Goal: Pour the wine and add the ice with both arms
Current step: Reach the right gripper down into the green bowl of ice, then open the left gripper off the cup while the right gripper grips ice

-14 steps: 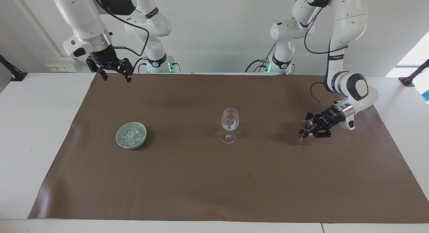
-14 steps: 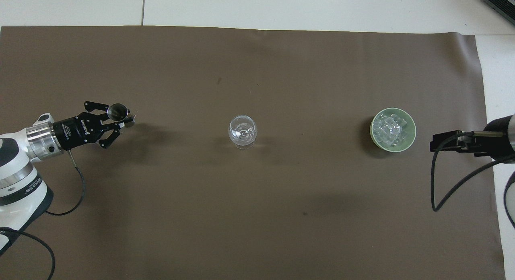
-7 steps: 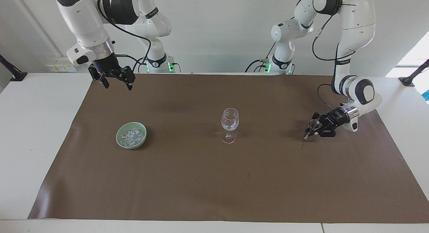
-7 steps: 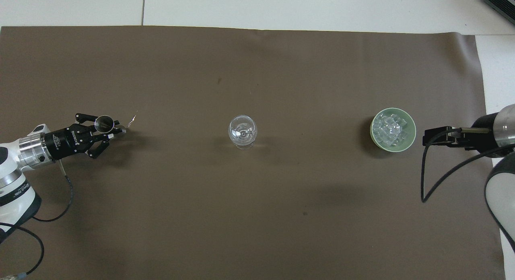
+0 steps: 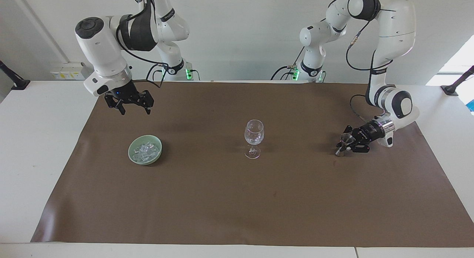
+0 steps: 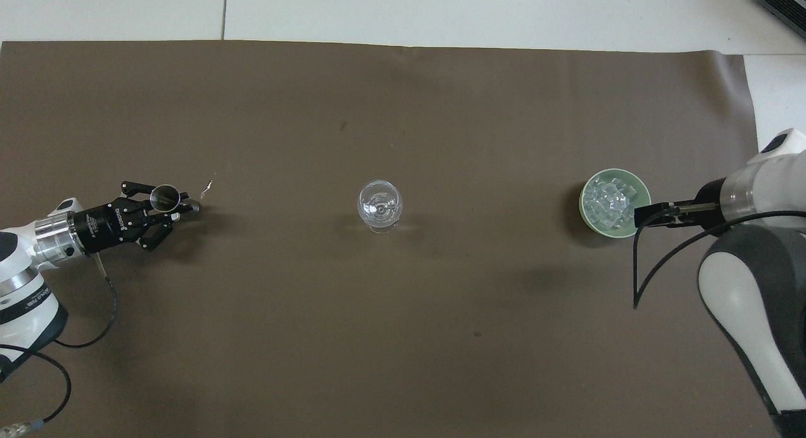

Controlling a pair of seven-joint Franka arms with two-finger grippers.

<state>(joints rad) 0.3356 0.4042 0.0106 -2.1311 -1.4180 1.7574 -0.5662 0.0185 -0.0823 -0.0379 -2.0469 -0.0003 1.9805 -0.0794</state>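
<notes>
A clear stemmed wine glass [image 5: 254, 136] [image 6: 380, 205] stands upright mid-mat. Wine does not show in either view. The ice [image 5: 146, 149] [image 6: 606, 201] lies piled in a pale green bowl [image 5: 145, 161] [image 6: 623, 172] toward the right arm's end. My left gripper [image 5: 344, 144] [image 6: 174, 202] is shut on a small metal jigger [image 5: 347, 139] [image 6: 165, 195], low over the mat toward the left arm's end; whether the jigger touches the mat I cannot tell. My right gripper [image 5: 130, 105] hangs open and empty above the mat beside the bowl, on the robots' side of it. In the overhead view its wrist hides its fingers.
A brown mat [image 5: 237, 198] [image 6: 403, 98] covers most of the white table [image 5: 37, 139]. A black cable [image 6: 655, 262] loops from the right arm's wrist. A tiny glinting speck [image 6: 206, 186] lies on the mat just past the jigger.
The left gripper has drawn back toward the left arm's end and sunk lower with the jigger. The right arm has come down and moved closer to the bowl of ice.
</notes>
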